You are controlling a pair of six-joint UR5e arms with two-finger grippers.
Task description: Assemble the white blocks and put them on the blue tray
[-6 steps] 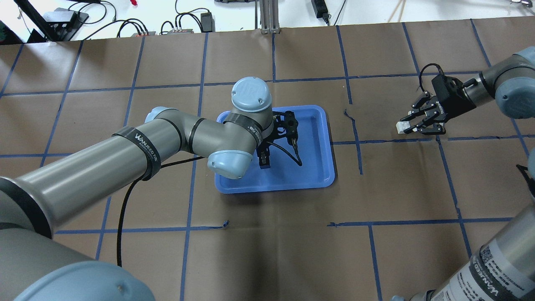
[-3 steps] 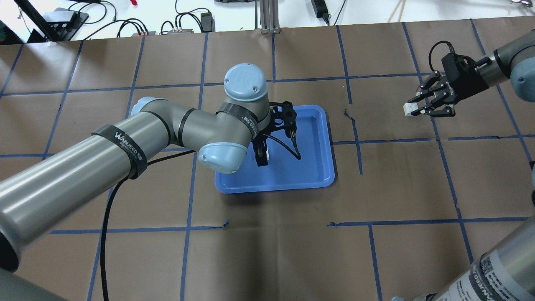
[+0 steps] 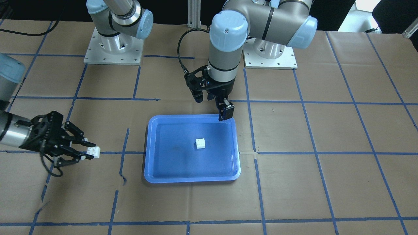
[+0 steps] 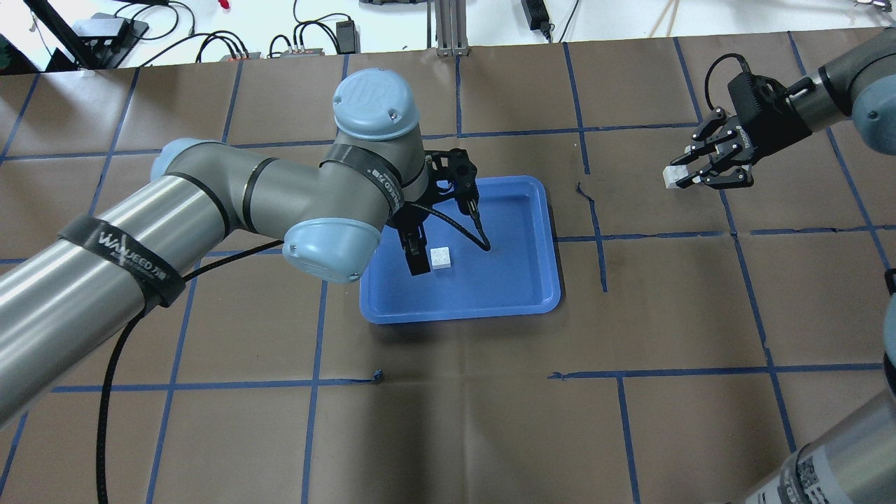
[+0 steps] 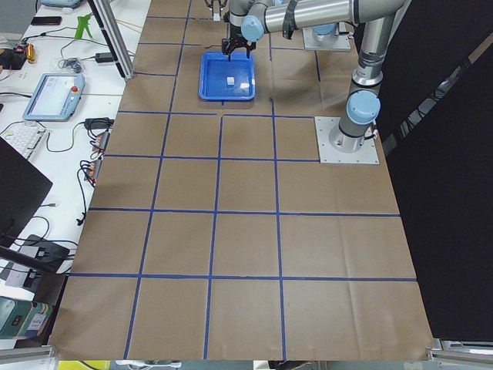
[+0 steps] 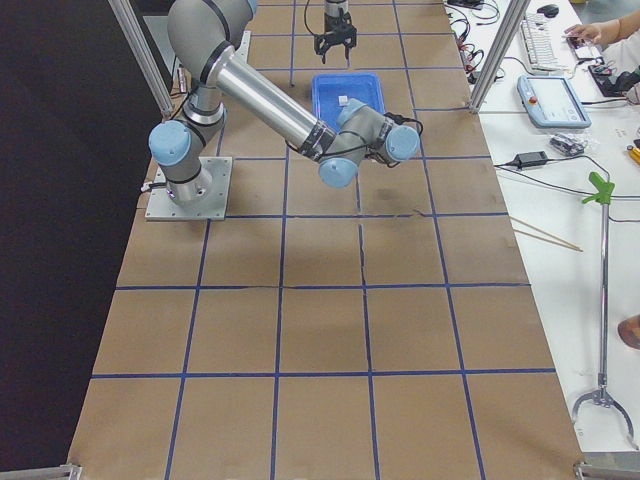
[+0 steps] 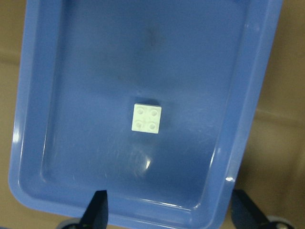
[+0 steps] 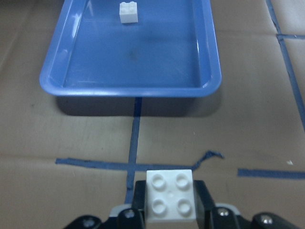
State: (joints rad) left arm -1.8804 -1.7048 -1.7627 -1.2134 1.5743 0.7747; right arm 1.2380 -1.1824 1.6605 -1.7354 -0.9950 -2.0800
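Your left gripper points straight down over the blue tray, above the tray's short end on the robot's left. Its two fingers are spread wide and hold nothing.

The first white block is a tiny white square brick with four round bumps on top. It sits flat on the tray floor, near the middle, bumps up. It looks very small next to the big tray. You can see that your left gripper is up above it and does not touch it. From the left wrist camera, the block lies out in front of the two fingertips, not between them.

Your right gripper pinches the second white block between its fingertips. This block looks just like the first one: white, square, four bumps on top. It is held off the brown paper, well apart from the tray, out past the tray's short side toward the robot's right. From the right wrist camera, you see the tray ahead of the held block, with the first block near the tray's middle.
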